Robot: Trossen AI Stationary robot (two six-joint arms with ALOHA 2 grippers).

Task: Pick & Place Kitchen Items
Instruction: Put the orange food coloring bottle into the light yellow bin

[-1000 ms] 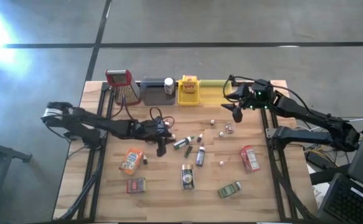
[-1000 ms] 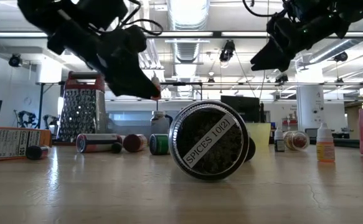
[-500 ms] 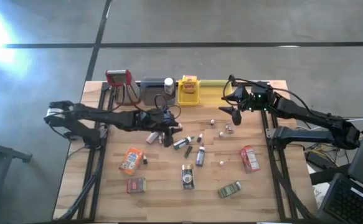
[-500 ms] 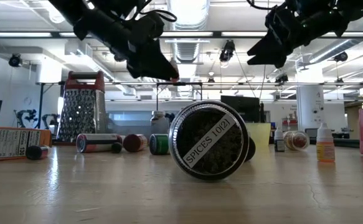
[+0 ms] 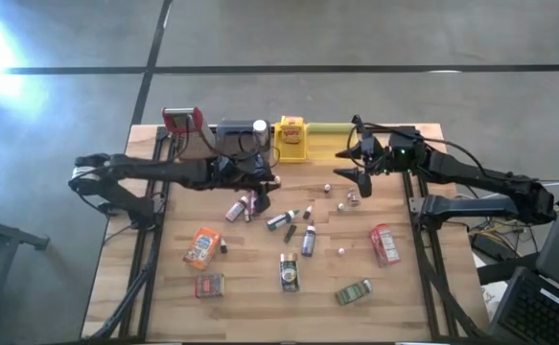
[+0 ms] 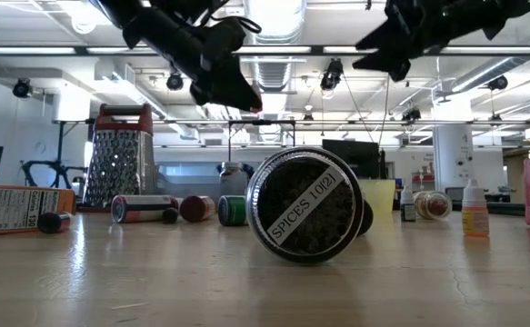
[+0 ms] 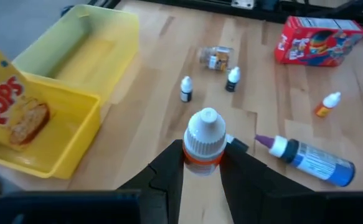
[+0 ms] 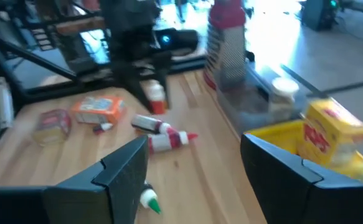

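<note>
We see a pale wooden surface (image 5: 394,297) on a grey concrete floor, with a grey tray (image 5: 233,142), a yellow tray (image 5: 291,149) and a red-topped grater (image 5: 185,129) lined along its far edge. Our left gripper (image 7: 201,167) hangs above the surface just short of the yellow tray, its jaws clamped narrow on a small white-capped bottle (image 7: 202,142) with an orange band. Beyond those jaws lie a blue bottle (image 7: 311,158), two tiny dropper bottles (image 7: 186,89) and a red packet (image 7: 319,41). Our right gripper (image 5: 363,168) hovers in the air near the green tray (image 5: 329,142), jaws spread fairly wide and holding nothing. Toward the near edge of the surface, loose bottles and packets lie scattered; a spice tin (image 6: 307,205) lies on its side.
</note>
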